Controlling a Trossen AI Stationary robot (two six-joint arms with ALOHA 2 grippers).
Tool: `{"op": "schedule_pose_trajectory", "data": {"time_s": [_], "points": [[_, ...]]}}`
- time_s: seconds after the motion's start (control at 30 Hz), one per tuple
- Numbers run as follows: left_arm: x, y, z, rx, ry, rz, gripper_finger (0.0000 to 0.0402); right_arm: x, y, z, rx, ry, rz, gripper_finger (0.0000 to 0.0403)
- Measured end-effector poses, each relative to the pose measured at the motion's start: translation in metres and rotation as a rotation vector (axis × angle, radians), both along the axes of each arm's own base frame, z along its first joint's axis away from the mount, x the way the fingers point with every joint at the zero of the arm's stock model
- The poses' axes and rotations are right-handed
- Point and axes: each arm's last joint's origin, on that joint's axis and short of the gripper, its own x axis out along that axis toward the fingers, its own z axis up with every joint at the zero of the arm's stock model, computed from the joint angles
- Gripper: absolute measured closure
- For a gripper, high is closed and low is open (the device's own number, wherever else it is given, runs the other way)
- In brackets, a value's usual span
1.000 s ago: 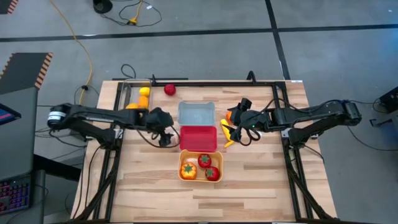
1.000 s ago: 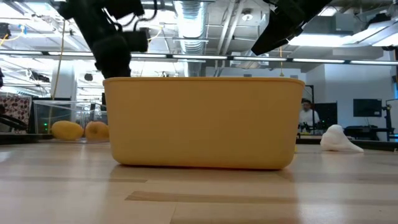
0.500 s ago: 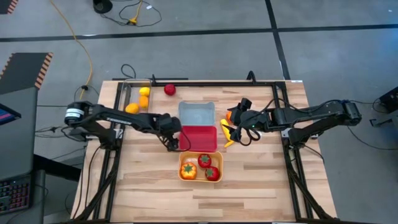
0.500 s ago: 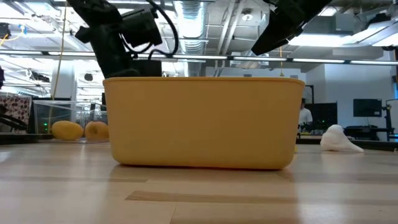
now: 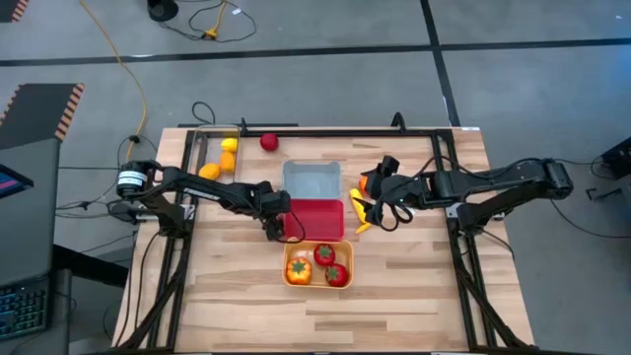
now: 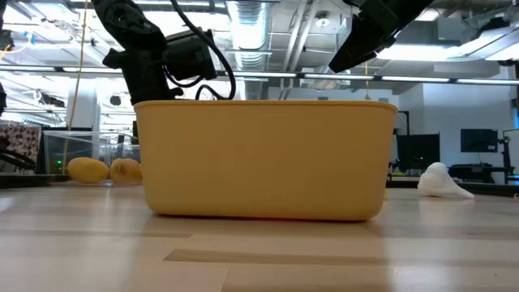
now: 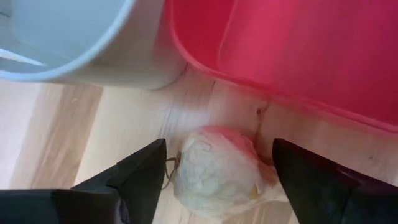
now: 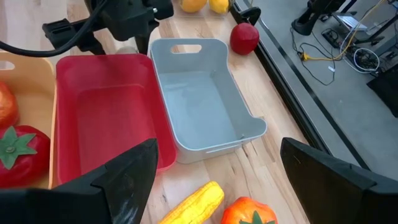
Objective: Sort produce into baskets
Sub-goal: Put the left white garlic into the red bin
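**A:** Left wrist view showed the garlic bulb (image 7: 214,169) lying on the wood between the two fingers (image 7: 134,177) of the left gripper (image 7: 214,180), with gaps on both sides. So the claw was half open and held nothing. The red basket (image 7: 298,56) stood just ahead of it.

**B:** How would the bulb handle?

**A:** I judged it light, stiff and a little slippery, because it was round. Best to pinch it across the widest part.

**B:** And the high view?

**A:** The left arm was stretched out, claw pointing down beside the red basket. The right gripper (image 5: 386,209) waited wide open over the long yellow piece (image 5: 359,203).
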Motion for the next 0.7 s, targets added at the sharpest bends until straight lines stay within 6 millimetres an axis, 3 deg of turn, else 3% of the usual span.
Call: {"op": "schedule_pose_trajectory", "data": {"time_s": [0.4,0.7], "points": [[-0.003,0.0,0.005,-0.008,0.049,-0.002,0.0265,0.0,0.0,0.0,0.006,-0.002,-0.007,0.0037],[0.0,0.0,0.056,-0.014,0.108,-0.032,0.027,-0.011,-0.001,0.007,0.005,-0.003,-0.008,0.0037]]}}
